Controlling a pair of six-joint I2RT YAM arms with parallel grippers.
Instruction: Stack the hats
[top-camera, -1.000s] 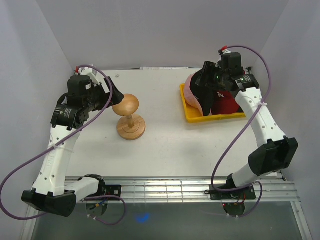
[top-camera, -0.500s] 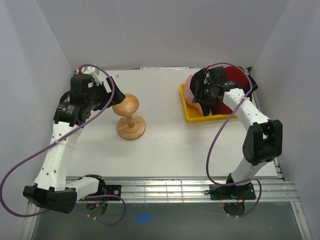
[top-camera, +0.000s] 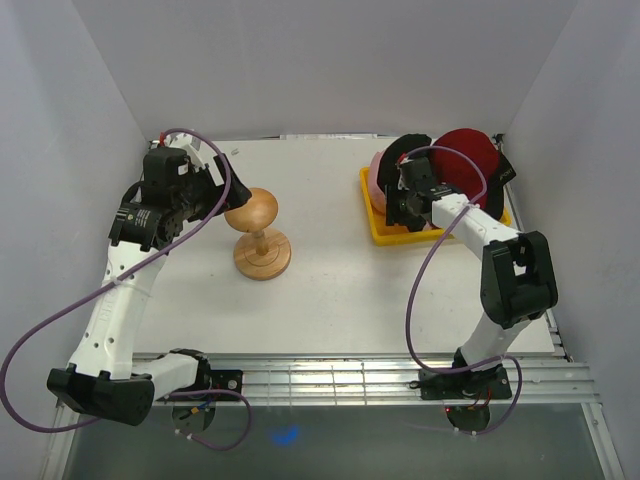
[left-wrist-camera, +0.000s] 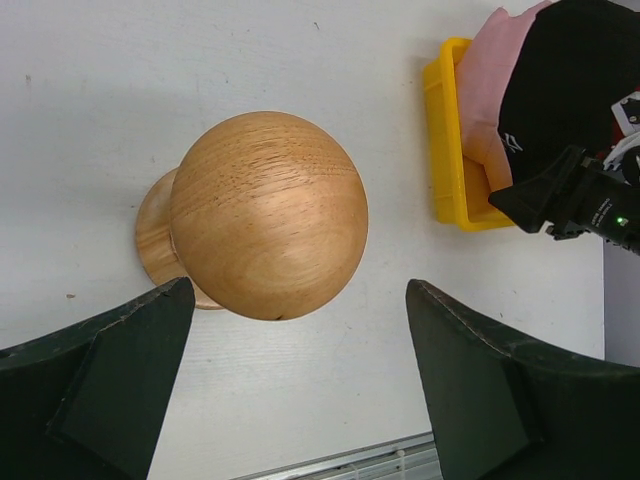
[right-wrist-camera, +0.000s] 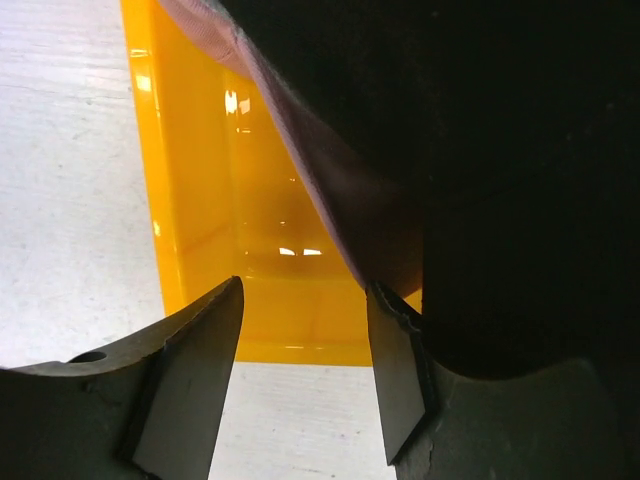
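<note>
On the left of the tabletop (top-camera: 330, 290): left gripper (left-wrist-camera: 300, 284), spread wide and empty, with the round-topped wooden stand (left-wrist-camera: 268, 215) directly beneath, its dome between the fingers and apart from both. Well off to that gripper's right: yellow tray (top-camera: 378, 228) with the hats. At the tray's near-left corner: right gripper (right-wrist-camera: 304, 286), jaws partly apart, tray wall and white tabletop showing through the gap. Just beyond its fingertips, leaning in the tray: pink hat (top-camera: 377, 180), black hat (left-wrist-camera: 570, 80) against it. Farther right of that gripper: red hat (top-camera: 470, 155).
</note>
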